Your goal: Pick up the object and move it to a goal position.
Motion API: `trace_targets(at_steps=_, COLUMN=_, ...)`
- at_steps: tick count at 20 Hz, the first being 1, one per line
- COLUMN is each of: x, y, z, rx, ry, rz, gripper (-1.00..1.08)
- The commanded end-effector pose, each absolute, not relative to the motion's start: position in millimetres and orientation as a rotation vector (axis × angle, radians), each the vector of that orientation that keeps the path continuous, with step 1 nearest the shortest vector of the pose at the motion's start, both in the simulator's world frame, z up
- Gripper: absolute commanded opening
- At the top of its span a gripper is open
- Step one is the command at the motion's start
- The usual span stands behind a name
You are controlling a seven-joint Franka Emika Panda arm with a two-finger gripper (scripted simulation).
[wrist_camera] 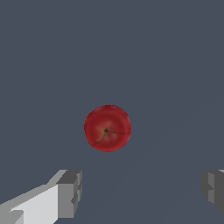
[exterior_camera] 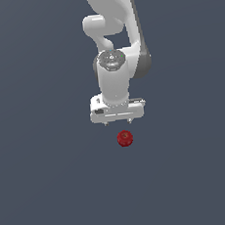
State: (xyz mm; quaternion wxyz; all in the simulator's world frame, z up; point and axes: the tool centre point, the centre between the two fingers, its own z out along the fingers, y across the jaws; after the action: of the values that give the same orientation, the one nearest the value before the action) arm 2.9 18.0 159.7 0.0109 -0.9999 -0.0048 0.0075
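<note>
The object is a small dark red roundish apple lying on the flat dark grey floor. In the wrist view it shows as a red round item with a dark spot at its centre. My white gripper hangs from the arm, just behind and above the apple in the exterior view, not touching it. In the wrist view the gripper is open, its two grey fingertips wide apart with nothing between them. The apple lies apart from the fingertips.
The white arm rises behind the gripper. The dark grey floor surrounds the apple, with no other object in view.
</note>
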Motion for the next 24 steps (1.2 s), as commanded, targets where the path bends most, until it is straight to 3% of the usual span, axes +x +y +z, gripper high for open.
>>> trace_targets(at_steps=1, x=2.9, y=18.0, z=159.7, rx=-3.12, ry=-0.015, rz=0.024, gripper=1.0)
trace_targets(at_steps=15, x=11.8, y=49.9, z=165.2, rx=-3.108, ry=-0.094, rz=-0.004, gripper=1.0)
trace_targets(at_steps=24, x=18.3, y=47.6, z=127.7, rx=-3.118, ry=-0.248, rz=-0.003, gripper=1.0)
